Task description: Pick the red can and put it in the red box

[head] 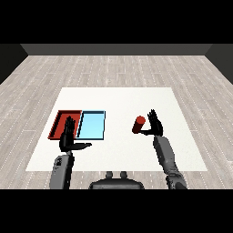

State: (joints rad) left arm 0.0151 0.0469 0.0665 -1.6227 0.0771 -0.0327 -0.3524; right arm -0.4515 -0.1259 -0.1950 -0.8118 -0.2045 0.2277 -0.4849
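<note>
The red can (139, 124) stands upright on the white table (118, 100), right of centre. My right hand (154, 124) is just to its right, fingers straight and spread, thumb reaching toward the can's lower part; the hand is open. The red tray (58, 119) lies at the left, with the light blue tray (92, 124) beside it on its right. My left hand (69, 136) hovers over the near edge of the red tray, fingers straight up and thumb stuck out to the right, holding nothing.
Both trays hold nothing. Bare white table lies between the blue tray and the can. Wood floor surrounds the table.
</note>
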